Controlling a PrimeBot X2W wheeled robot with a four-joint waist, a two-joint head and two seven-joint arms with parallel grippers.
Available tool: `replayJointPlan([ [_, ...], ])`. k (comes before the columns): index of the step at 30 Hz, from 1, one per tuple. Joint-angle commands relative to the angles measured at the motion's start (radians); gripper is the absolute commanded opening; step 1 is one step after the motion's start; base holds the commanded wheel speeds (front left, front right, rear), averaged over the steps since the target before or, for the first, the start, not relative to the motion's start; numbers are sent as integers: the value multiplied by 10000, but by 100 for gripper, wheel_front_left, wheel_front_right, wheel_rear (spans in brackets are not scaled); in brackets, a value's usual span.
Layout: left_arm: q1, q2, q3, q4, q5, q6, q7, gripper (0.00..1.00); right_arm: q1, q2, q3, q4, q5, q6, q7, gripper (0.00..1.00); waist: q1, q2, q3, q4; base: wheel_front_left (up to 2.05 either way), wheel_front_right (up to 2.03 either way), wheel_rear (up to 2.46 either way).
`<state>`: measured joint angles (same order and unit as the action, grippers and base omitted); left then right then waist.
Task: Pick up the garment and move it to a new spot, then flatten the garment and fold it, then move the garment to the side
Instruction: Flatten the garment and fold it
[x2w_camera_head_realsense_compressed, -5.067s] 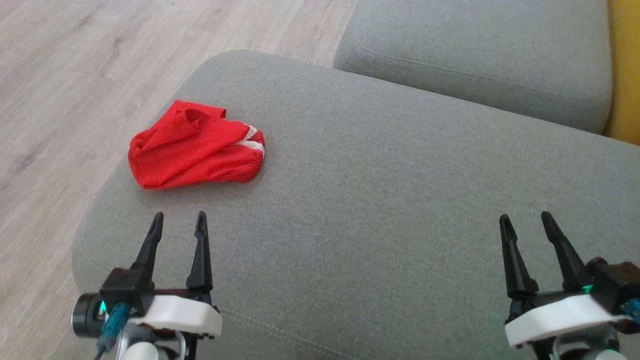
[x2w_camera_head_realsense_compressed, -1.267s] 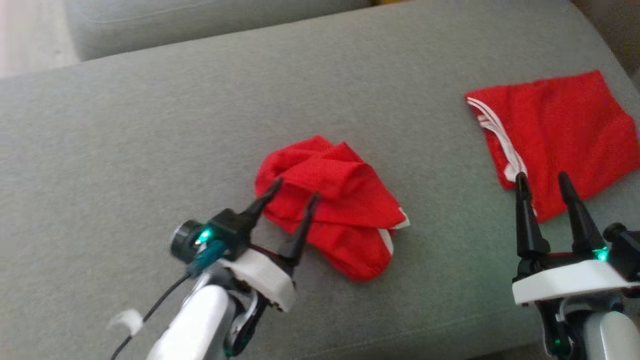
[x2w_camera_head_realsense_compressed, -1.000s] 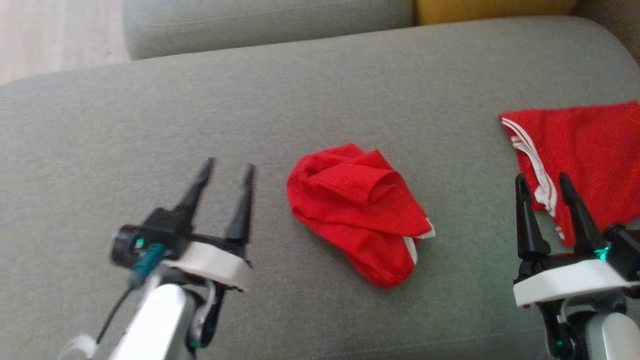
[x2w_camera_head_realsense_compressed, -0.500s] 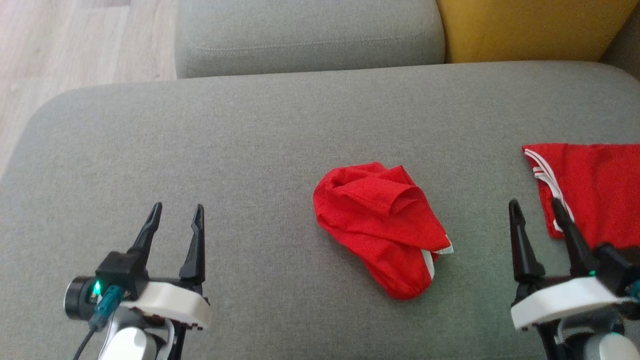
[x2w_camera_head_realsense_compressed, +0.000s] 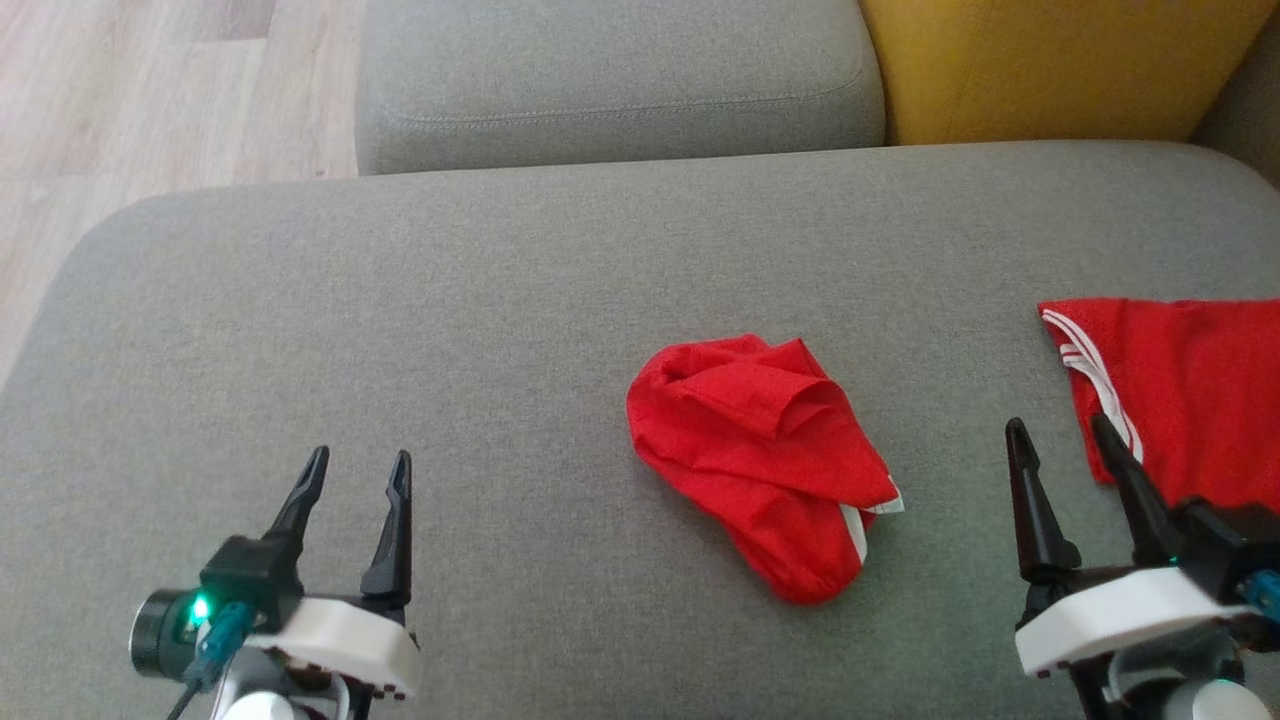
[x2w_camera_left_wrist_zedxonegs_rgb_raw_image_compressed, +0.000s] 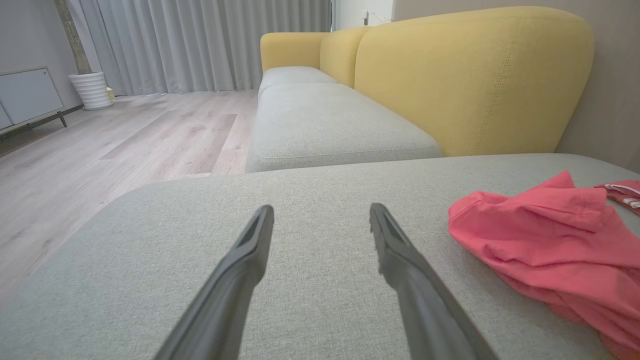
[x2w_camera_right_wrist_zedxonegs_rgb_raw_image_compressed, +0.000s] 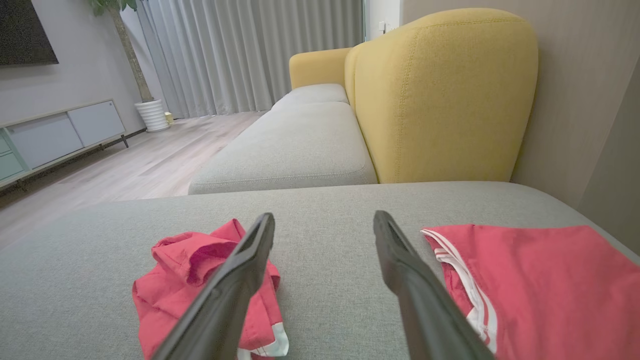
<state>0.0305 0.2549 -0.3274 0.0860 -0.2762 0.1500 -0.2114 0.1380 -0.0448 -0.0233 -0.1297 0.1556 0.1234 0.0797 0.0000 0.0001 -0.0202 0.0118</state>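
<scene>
l gripper (x2w_camera_head_realsense_compressed: 361, 455) backed off garment (x2w_camera_head_realsense_compressed: 760, 460); l & r gripper (x2w_camera_head_realsense_compressed: 1057, 423) fingers wide open, empty.

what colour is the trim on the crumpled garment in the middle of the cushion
White trim on a red garment; clearest in the head view.
</scene>
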Motion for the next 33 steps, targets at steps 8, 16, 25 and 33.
replayJointPlan([
  [8,-419,251,311,-393,-106,107,2,100,-179,-55,255,-414,-50,73,97,100,0,-1,43,48,0,0,0],
  [16,-466,253,265,-398,-116,138,-47,100,-184,-55,228,-436,-48,73,122,100,0,-1,89,59,0,0,0],
  [25,-534,279,229,-385,-115,217,-72,100,-191,-55,324,-245,-134,73,128,100,0,-1,152,99,0,0,0],
  [33,-1023,201,93,-440,-42,193,-110,100,-453,-114,1191,1251,-203,73,131,100,0,-1,712,381,0,0,0],
])
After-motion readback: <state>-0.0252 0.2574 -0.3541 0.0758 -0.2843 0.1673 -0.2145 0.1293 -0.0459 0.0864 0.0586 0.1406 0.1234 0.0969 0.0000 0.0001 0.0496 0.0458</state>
